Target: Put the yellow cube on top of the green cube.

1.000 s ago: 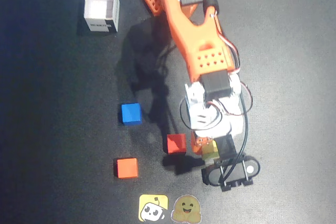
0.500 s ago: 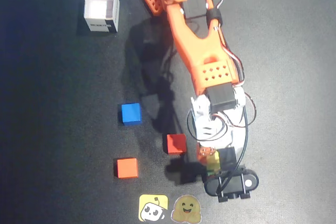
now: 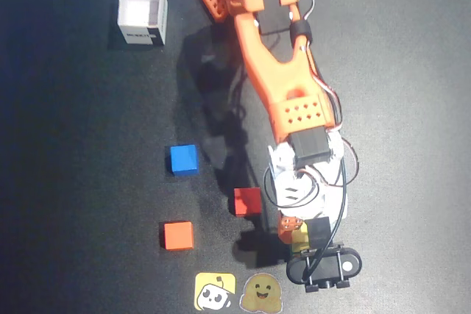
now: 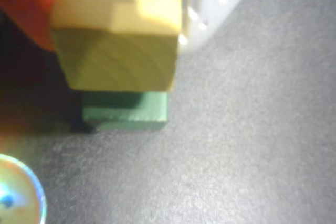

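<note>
My gripper [image 3: 298, 234] is shut on the yellow cube [image 3: 299, 237], with the orange finger on one side and the white finger on the other. In the wrist view the gripper [image 4: 118, 17] holds the yellow cube [image 4: 121, 61] directly over the green cube [image 4: 126, 111], covering most of its top. I cannot tell whether the two cubes touch. The green cube stands on the dark mat. In the overhead view it is hidden under the gripper.
A red cube [image 3: 248, 201] lies just left of the gripper. A blue cube [image 3: 183, 159] and an orange cube [image 3: 178, 235] lie farther left. A white open box [image 3: 143, 11] stands at the back left. Two flat stickers [image 3: 214, 292] [image 3: 260, 293] lie at the front edge.
</note>
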You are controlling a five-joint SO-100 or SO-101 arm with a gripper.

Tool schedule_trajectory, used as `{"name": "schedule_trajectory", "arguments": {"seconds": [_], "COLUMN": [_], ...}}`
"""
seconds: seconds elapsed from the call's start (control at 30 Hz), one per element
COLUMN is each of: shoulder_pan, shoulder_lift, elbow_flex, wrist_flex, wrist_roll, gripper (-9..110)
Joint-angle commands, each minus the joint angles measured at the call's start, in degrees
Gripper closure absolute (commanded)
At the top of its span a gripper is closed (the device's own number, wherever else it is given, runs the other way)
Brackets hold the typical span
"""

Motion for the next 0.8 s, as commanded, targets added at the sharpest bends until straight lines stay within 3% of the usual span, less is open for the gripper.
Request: {"name": "schedule_trajectory", "arguments": {"seconds": [0.0,0.77], "shoulder_pan": [0.70,0.79], "shoulder_lift": [0.44,-1.67], "elbow_flex": [-2.90,-4.22], "wrist_flex": [-1.23,-3.69], "wrist_roll": [0.62,0.53], "gripper": [96,96]}}
